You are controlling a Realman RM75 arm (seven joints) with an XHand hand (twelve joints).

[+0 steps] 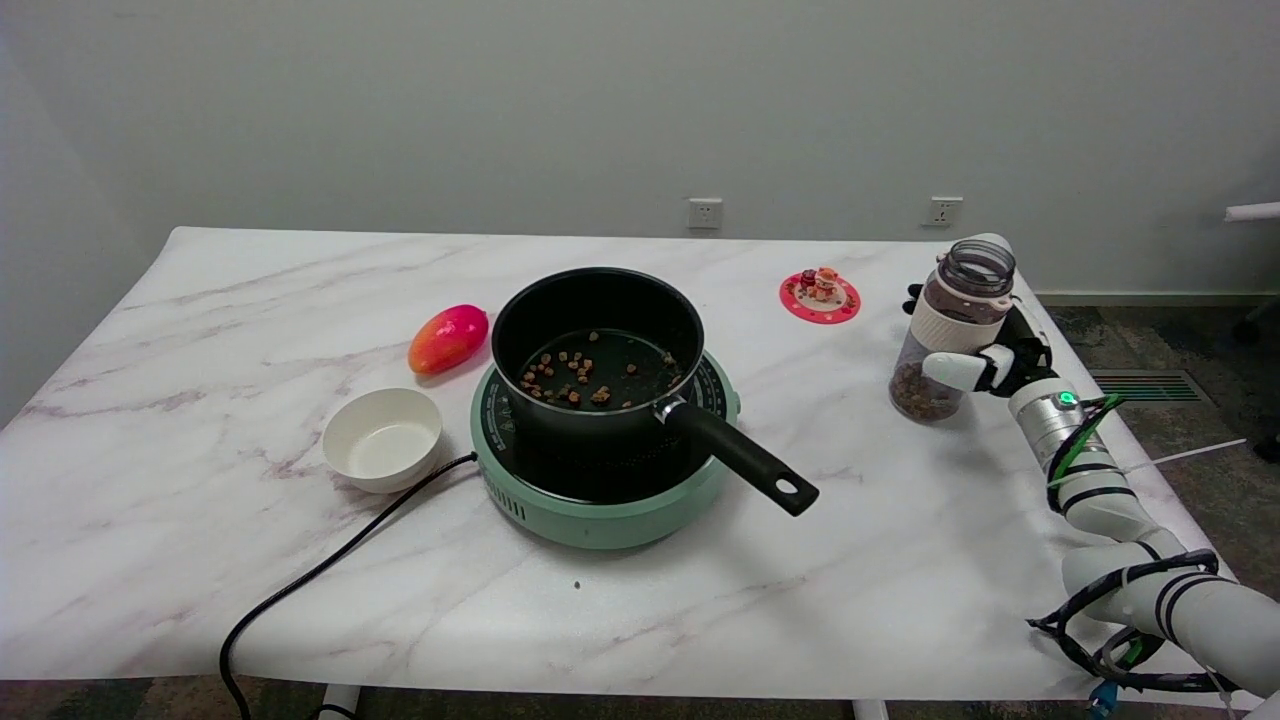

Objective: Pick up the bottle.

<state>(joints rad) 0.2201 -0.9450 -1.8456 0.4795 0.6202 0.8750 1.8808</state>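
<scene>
While the bottle (945, 335) stands tabled, right hand (985, 362) is wrapped round it.
Grip should be firmed, then lifted straight.

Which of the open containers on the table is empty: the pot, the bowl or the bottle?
The white bowl, left of the green cooker. The black pot and the bottle both hold brown bits.
</scene>
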